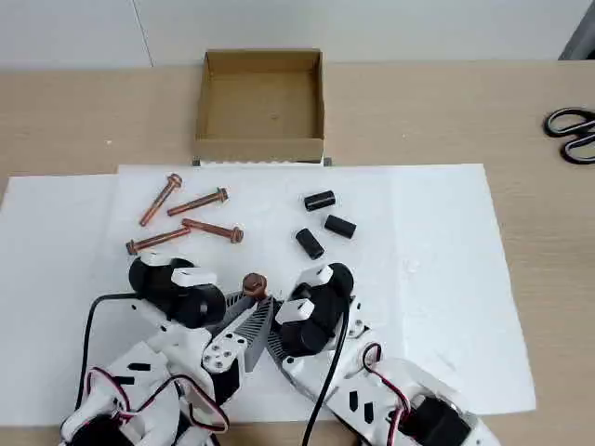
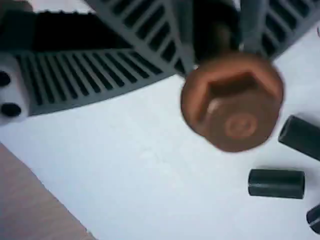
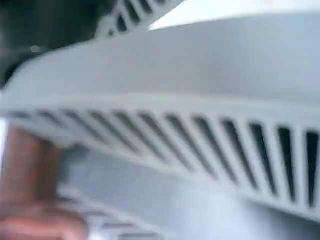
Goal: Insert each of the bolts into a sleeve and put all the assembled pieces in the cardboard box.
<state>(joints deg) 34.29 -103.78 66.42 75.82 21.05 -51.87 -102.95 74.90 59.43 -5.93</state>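
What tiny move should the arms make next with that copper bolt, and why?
Probably push the bolt fully home. The left gripper and right gripper meet around it, and a dark piece behind its head looks like a sleeve, though that's unclear. The cardboard box is empty, so nothing is finished yet.

Bolts (image 1: 198, 202) left of sleeves (image 1: 319, 200), box (image 1: 259, 147) behind.

- Left arm (image 1: 172, 288) and right arm (image 1: 316, 311): white shells, with black motor blocks at the end toward the cardboard box (image 1: 260, 148).
- Red-and-white wires and black cables sit farther from the box.
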